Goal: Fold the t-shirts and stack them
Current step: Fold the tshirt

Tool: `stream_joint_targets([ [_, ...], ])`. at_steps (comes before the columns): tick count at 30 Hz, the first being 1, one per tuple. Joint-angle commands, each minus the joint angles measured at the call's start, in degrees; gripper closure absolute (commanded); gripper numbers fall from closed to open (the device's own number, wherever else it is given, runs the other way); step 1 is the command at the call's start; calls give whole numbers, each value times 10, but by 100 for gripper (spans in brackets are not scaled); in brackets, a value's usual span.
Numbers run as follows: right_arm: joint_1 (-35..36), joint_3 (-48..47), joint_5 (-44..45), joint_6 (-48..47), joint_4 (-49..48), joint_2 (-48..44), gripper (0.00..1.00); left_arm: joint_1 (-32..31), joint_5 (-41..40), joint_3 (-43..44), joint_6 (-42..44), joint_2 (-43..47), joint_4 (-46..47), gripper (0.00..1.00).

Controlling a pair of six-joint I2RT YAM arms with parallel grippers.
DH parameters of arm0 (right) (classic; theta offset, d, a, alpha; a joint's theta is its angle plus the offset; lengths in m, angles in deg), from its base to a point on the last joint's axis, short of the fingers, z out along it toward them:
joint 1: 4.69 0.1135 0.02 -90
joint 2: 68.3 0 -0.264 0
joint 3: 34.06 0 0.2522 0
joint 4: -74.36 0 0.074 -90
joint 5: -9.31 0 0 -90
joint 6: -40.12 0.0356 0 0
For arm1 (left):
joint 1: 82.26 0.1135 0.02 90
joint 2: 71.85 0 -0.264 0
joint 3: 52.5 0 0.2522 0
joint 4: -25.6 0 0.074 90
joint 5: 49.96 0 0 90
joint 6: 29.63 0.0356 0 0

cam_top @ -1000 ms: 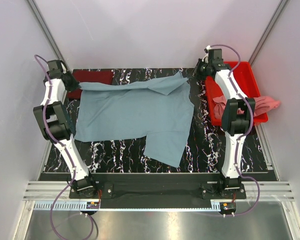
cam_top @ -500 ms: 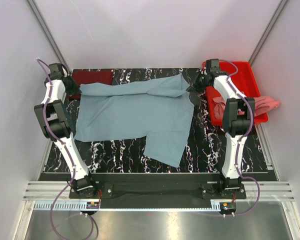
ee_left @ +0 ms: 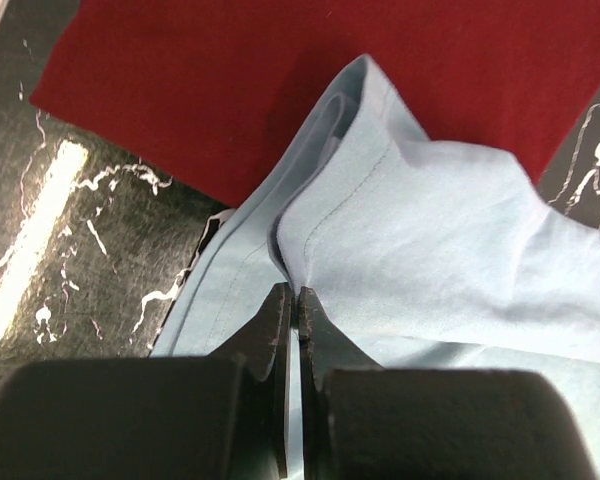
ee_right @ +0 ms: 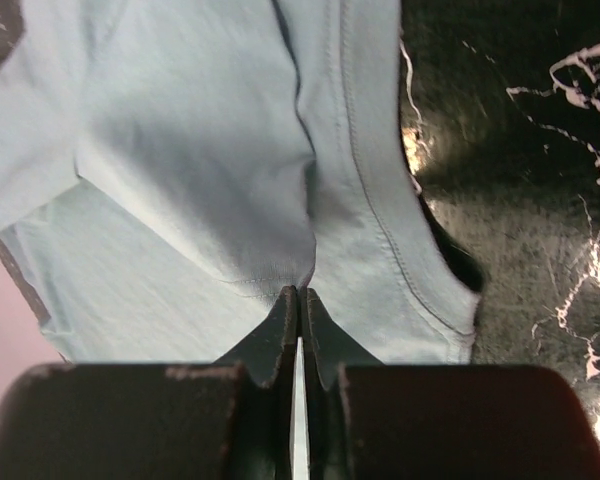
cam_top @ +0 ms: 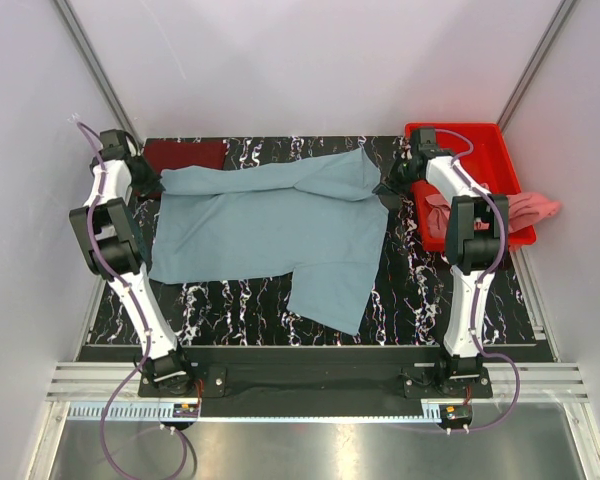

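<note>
At its far corners, left and right jaws clamp the grey-blue t-shirt [cam_top: 270, 215].

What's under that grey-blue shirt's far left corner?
A dark maroon cloth shirt on the black marbled table; its edge beneath the soft grey-blue cloth shirt is hidden.

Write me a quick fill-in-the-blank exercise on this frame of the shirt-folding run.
The left claw and right claw are both ____ on the grey-blue t-shirt.
The maroon t-shirt lies folded at the far ____ corner of the table.
The pink t-shirt lies partly in the red tray, draped over its ____ rim.
Missing words: shut; left; right.
</note>
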Motion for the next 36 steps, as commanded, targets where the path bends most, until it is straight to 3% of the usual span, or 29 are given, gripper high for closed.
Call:
stream_joint_targets([
  [1,1,-2,0,-18,9,-37,94,5,-4,11,5,1,-7,98],
  [3,1,-6,6,-29,29,-32,91,5,-8,-5,3,8,-8,94],
  [6,1,-10,14,-52,53,-45,77,5,-31,-25,-1,37,-8,66],
  [7,1,-5,18,-58,48,-50,67,5,-37,-45,-1,61,-3,56],
  [11,1,-70,43,-116,10,-36,51,5,-41,-91,0,123,63,37],
  [15,1,-300,26,-139,42,111,44,5,-13,-87,-11,126,113,33],
  [19,1,-435,18,-151,37,213,36,3,33,-44,-7,86,145,32],
  [20,0,-444,17,-149,11,229,33,3,39,-33,-5,69,165,26],
  [26,-3,-431,-11,-75,-123,268,33,0,53,-29,5,42,250,25],
  [36,-4,-451,-14,15,-200,328,34,-4,62,-8,17,-19,279,23],
])
